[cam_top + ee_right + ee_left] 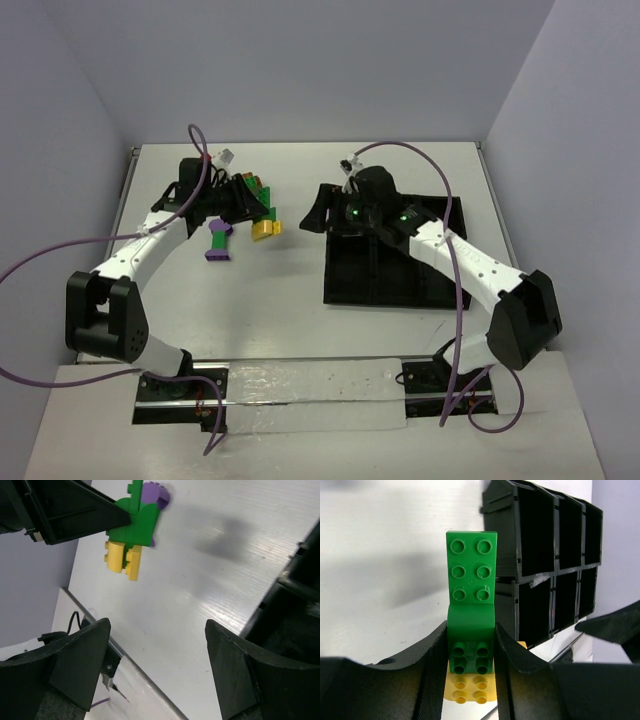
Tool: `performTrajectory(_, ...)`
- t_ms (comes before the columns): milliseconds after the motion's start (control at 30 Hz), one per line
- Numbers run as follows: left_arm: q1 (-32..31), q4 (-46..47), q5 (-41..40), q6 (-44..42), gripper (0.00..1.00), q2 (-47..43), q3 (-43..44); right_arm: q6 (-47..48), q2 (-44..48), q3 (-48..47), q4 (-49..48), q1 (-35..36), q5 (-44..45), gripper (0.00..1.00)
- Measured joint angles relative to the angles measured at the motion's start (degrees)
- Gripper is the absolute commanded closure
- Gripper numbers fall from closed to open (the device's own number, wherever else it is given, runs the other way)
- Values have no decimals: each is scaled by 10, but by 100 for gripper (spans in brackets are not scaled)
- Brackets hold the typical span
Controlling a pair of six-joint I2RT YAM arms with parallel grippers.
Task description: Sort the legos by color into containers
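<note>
My left gripper (258,207) is shut on a green lego (470,600) with a yellow lego (470,687) joined under it, held above the white table. In the top view the green lego (267,211) and the yellow lego (265,229) hang at the fingertips, with a bit of orange (262,182) behind. A purple and green cluster (218,241) lies on the table beside them. The black tray (390,270) of square compartments is to the right. My right gripper (320,213) is open and empty at the tray's left edge, facing the held legos (136,525).
The tray's compartments (540,555) look dark, and I see no brick in them. A metal rail runs along the table's near edge (310,362). Purple cables loop over both arms. White walls close in the table at the back and sides.
</note>
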State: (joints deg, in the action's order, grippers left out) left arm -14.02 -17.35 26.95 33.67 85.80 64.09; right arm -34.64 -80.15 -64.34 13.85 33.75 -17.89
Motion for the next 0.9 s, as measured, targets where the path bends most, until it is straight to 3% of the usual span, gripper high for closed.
performTrajectory(267, 18, 1, -23, 23, 100, -5, -16, -48, -81, -42, -37, 40, 5, 37)
performTrajectory(900, 26, 2, -25, 33, 100, -5, -18, -75, -195, -112, -83, 59, -25, 48)
